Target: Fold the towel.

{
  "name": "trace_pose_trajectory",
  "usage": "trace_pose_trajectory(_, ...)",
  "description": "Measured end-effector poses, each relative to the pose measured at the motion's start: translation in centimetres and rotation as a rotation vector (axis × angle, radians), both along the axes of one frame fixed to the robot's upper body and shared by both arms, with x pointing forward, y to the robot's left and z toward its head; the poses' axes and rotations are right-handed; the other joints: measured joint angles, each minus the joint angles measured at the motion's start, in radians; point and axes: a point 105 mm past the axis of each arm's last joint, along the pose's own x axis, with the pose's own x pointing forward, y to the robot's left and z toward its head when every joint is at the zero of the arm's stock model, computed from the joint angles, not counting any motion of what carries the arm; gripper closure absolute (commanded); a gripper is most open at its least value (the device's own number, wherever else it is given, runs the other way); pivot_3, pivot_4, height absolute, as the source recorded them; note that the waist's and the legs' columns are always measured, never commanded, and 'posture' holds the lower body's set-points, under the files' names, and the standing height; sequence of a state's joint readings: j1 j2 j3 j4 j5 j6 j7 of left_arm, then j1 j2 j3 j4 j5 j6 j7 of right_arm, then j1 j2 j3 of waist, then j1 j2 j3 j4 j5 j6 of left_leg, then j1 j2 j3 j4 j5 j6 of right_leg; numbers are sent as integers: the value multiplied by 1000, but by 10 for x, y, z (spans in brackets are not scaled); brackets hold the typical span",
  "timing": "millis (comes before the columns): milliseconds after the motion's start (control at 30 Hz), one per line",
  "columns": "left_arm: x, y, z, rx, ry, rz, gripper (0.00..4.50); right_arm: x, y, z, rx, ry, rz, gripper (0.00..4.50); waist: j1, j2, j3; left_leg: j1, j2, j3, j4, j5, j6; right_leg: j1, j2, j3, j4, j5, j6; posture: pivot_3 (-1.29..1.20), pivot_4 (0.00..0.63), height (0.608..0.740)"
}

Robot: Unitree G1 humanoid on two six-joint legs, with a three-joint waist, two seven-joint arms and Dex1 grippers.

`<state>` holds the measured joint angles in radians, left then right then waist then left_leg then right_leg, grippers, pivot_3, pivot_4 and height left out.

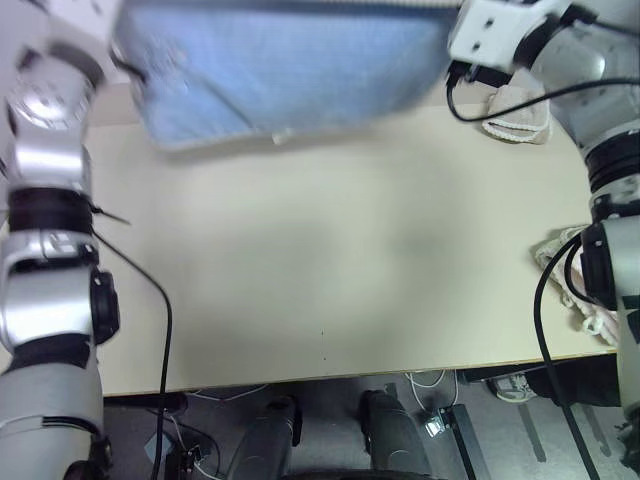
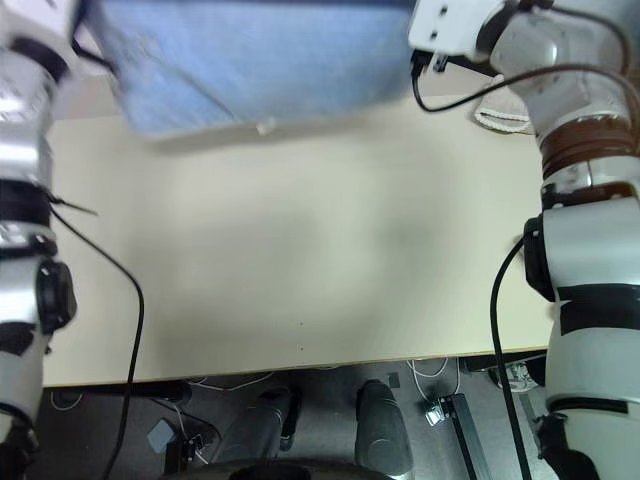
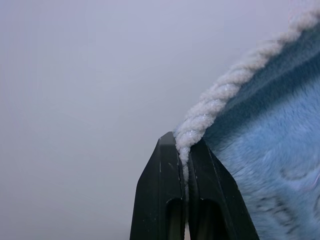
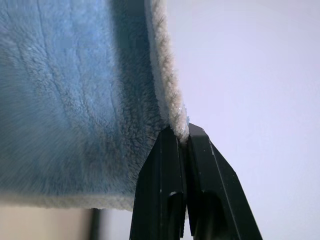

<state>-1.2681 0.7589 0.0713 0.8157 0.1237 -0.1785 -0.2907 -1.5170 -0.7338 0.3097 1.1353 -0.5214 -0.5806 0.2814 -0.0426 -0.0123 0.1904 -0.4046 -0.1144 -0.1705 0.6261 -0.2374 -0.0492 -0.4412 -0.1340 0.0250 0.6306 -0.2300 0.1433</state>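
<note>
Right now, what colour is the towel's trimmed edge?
Whitish, against the light blue towel; the trim shows best in the left wrist view.

Towel (image 1: 285, 70) hangs raised above table (image 1: 330, 260).

Lighting even, moderately bright, diffuse from overhead. Soft broad shadow lay on table (image 1: 330, 250) beneath raised towel (image 1: 280, 70), edges feathered, no hard outline. No glare on tabletop. Towel and upper arm parts smeared by motion blur in head views; table edge and floor cables sharper. Wrist views: black fingers (image 3: 160, 190) crisp, towel pile near them sharp, farther pile soft; background plain pale grey haze, out of focus.
</note>
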Motion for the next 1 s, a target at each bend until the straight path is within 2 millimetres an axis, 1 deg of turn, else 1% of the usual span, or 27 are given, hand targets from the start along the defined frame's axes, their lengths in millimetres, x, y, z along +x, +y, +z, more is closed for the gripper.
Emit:
trace_pose_trajectory(33, -3, 3, 2, 16, -3, -1, 4500, -1, 0, -1, 12, 13, 17, 4424, -6, 1, 0, 0, 0, 3, 0, -1, 1, -1, -1, 0, 0, 0, 1, 0, 150, 736)
trace_pose_trajectory(67, -3, 5, -4, 39, 19, -12, 4500, -1, 0, -6, 22, 42, 37, 4424, -13, 1, -1, 0, 0, 4, 0, -1, 2, -1, -1, 0, -1, 0, 1, 0, 150, 736)
trace_pose_trajectory(100, -2, 7, -17, 64, 61, -25, 4500, -1, 0, -15, 21, 80, 59, 4424, -22, 1, -1, 0, 0, 4, 1, -1, 2, -1, -1, 0, -1, 1, 2, 0, 150, 736)
trace_pose_trajectory(167, -1, 9, -62, 117, 199, -84, 4500, -3, 0, -44, 9, 189, 119, 4424, -35, 1, 0, 0, 1, 5, 2, -2, 2, -1, -1, 0, 1, 1, 2, 0, 150, 736)
trace_pose_trajectory(233, -11, 12, -114, 165, 359, -135, 4500, -8, 3, -82, -27, 322, 182, 4424, -49, 2, 0, 0, 3, 5, 3, -1, 2, -2, 1, 0, 1, 2, 1, 0, 150, 736)
trace_pose_trajectory(267, -20, 15, -142, 176, 449, -154, 4500, -12, 4, -106, -47, 402, 211, 4424, -55, 2, 0, 0, 5, 5, 4, -1, 2, -2, 1, 0, 2, 2, 1, 0, 150, 736)
trace_pose_trajectory(300, -27, 18, -167, 168, 534, -167, 4500, -17, -1, -132, -56, 494, 220, 4424, -56, 2, 0, -1, 5, 5, 5, -1, 2, -3, 1, 0, 3, 2, 1, 0, 150, 736)
trace_pose_trajectory(333, -38, 20, -187, 167, 605, -178, 4500, -23, -4, -157, -63, 591, 230, 4424, -57, 2, 1, -2, 6, 5, 5, -1, 2, -4, 1, 0, 3, 2, 0, 0, 150, 736)
trace_pose_trajectory(367, -52, 20, -200, 176, 653, -193, 4500, -33, -5, -176, -79, 669, 247, 4424, -57, 2, 1, -2, 6, 5, 5, -1, 2, -4, 2, 1, 3, 2, 0, 0, 150, 736)
trace_pose_trajectory(400, -64, 21, -213, 178, 706, -205, 4500, -45, -11, -197, -92, 763, 250, 4424, -53, 3, 1, -2, 6, 4, 5, -1, 2, -5, 1, 1, 4, 2, 0, 0, 150, 736)
trace_pose_trajectory(433, -77, 20, -223, 178, 753, -215, 4500, -58, -14, -214, -101, 854, 257, 4424, -51, 3, 1, -2, 6, 4, 5, -1, 2, -5, 1, 1, 4, 2, 0, 0, 150, 736)
trace_pose_trajectory(467, -87, 19, -231, 176, 793, -226, 4500, -68, -17, -225, -100, 927, 261, 4424, -46, 3, 1, -1, 6, 4, 6, -1, 2, -4, 1, 1, 5, 2, 0, 0, 150, 736)
trace_pose_trajectory(500, -99, 17, -235, 174, 823, -239, 4500, -79, -17, -230, -93, 982, 273, 4424, -39, 3, 1, -2, 6, 4, 6, -4, 7, -4, 1, 1, 4, 3, -2, 0, 150, 736)
trace_pose_trajectory(567, -128, 14, -247, 171, 917, -273, 4500, -103, -25, -230, -72, 1085, 269, 4424, -27, 4, 1, 2, 7, 5, 6, -4, 8, -2, 1, 2, 4, 4, -2, 0, 150, 736)
trace_pose_trajectory(633, -150, 9, -257, 159, 1004, -308, 4500, -118, -28, -220, -38, 1138, 270, 4424, -19, 4, 1, 4, 8, 6, 5, -5, 8, 2, 2, 1, 2, 3, -2, 0, 150, 736)
trace_pose_trajectory(700, -163, 6, -259, 143, 1051, -332, 4500, -126, -28, -211, -17, 1162, 272, 4424, -4, 3, 1, 11, 9, 8, 5, -5, 8, 9, 3, 1, 0, 3, -3, 0, 150, 736)
trace_pose_trajectory(733, -171, 5, -258, 134, 1079, -343, 4500, -131, -29, -208, -14, 1183, 268, 4424, 1, 3, 1, 15, 10, 9, 5, -5, 9, 14, 2, 0, -1, 1, -6, 0, 150, 736)
trace_pose_trajectory(800, -176, 3, -256, 117, 1103, -359, 4500, -135, -28, -205, -3, 1200, 268, 4424, 9, 3, 1, 16, 10, 10, 6, -6, 9, 16, 1, 0, -1, 1, -6, 0, 150, 736)
trace_pose_trajectory(867, -177, 2, -255, 108, 1110, -371, 4500, -135, -27, -205, -1, 1205, 268, 4424, 19, 2, 1, 16, 10, 12, 6, -6, 9, 16, 1, 0, -1, 1, -6, 0, 150, 736)
trace_pose_trajectory(933, -167, 3, -250, 113, 1088, -363, 4500, -126, -23, -204, -4, 1184, 262, 4424, 27, 3, 1, 16, 10, 12, 7, -6, 9, 15, 1, 0, -1, 3, -4, 0, 150, 736)
trace_pose_trajectory(1000, -152, 4, -244, 120, 1049, -351, 4500, -114, -17, -202, -18, 1144, 266, 4424, 29, 3, 1, 16, 10, 12, 7, -6, 9, 15, 1, 0, -1, 4, -3, 0, 150, 736)
